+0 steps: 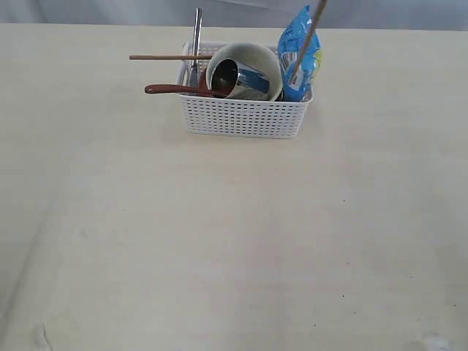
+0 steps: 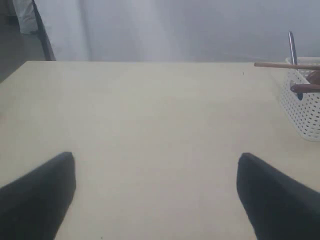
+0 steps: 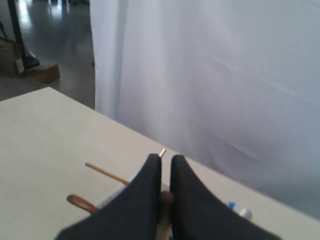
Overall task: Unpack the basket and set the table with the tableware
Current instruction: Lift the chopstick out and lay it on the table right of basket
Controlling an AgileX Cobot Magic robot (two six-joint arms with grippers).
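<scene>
Chopstick [image 1: 308, 36] aslant in right tool [image 3: 165, 165]

Open surface [image 1: 234, 241] lies before the basket [image 1: 245, 117]. A chopstick [image 1: 168, 57] and spoon handle [image 1: 172, 90] jut leftward; knife [image 1: 196, 36], bag [image 1: 298, 55] and perhaps a second stick [image 1: 308, 35] rise above.

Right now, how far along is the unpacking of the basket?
Nothing is laid out on the pale beige tabletop. Right gripper pinches a thin wooden chopstick at the white mesh basket. Cream bowl, steel mug, red-brown spoon, steel knife, second chopstick wait inside.

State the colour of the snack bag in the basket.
Blue snack bag, clearest in the exterior view.
</scene>
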